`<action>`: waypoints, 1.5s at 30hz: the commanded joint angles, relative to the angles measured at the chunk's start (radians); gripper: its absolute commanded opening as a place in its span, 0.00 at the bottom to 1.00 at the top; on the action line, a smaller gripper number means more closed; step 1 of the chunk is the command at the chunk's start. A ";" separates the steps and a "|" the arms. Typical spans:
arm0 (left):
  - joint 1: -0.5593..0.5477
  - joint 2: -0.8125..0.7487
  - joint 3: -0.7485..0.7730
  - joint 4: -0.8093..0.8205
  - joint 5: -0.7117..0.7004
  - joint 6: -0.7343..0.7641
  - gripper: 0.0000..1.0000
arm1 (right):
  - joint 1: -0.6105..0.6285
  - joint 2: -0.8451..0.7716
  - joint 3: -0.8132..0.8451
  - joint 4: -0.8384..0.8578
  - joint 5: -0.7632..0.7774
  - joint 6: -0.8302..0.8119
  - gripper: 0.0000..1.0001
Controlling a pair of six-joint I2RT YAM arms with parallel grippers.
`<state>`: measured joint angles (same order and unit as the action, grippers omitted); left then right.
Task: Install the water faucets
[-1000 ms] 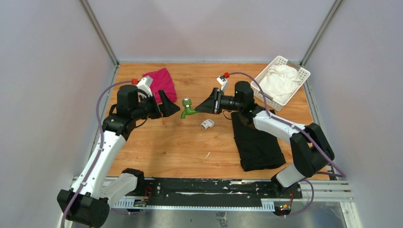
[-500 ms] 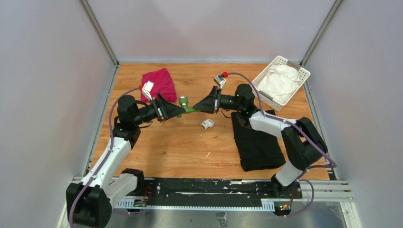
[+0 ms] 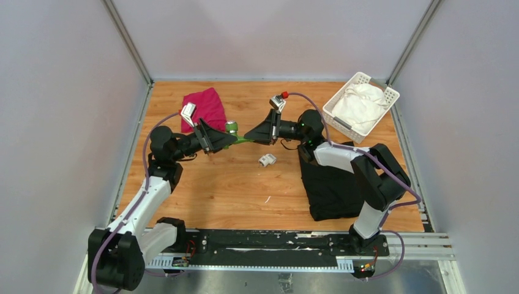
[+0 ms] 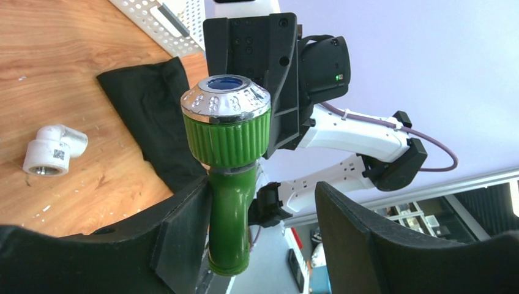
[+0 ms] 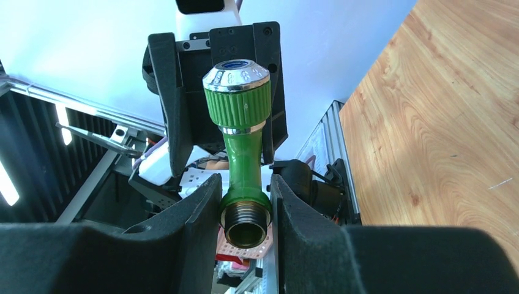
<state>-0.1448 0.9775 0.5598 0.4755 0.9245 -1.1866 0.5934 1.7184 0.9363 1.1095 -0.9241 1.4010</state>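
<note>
Green tap (image 5: pixel 242 141) hangs above the desk (image 3: pixel 214 184), its threaded end pinched by the right gripper (image 5: pixel 246 193). The left gripper (image 4: pixel 262 190) stands spread around its spout, one finger touching. White pipe fitting (image 3: pixel 266 160) lies on the desk below, near a black cloth (image 3: pixel 330 184). Only the wrist views show the grips; overhead, gripper tips hide parts of the tap.

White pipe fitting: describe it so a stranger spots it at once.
On the wooden table, look just left of the black cloth. The white pipe fitting lies there alone on bare wood, a small elbow, unlike the green tap held aloft.
</note>
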 commanded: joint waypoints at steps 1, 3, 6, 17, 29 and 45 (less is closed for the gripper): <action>-0.015 0.018 -0.016 0.101 0.032 -0.054 0.64 | 0.030 0.024 0.040 0.066 -0.029 0.014 0.00; -0.021 0.026 -0.012 0.112 0.032 -0.063 0.61 | 0.037 0.030 0.044 0.070 -0.030 0.016 0.00; -0.027 0.037 -0.009 0.112 0.033 -0.068 0.59 | 0.041 0.036 0.044 0.079 -0.030 0.022 0.00; -0.029 0.049 -0.017 0.112 0.049 -0.076 0.42 | 0.053 0.026 0.062 0.008 -0.083 -0.046 0.00; -0.029 0.058 -0.023 0.113 0.061 -0.073 0.21 | 0.054 0.034 0.062 -0.021 -0.089 -0.063 0.00; -0.030 0.043 -0.029 0.114 0.094 -0.067 0.41 | 0.046 0.029 0.113 -0.169 -0.142 -0.147 0.00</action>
<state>-0.1669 1.0378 0.5316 0.5488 0.9833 -1.2552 0.6289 1.7500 1.0210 1.0157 -1.0355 1.3148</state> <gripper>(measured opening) 0.433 0.368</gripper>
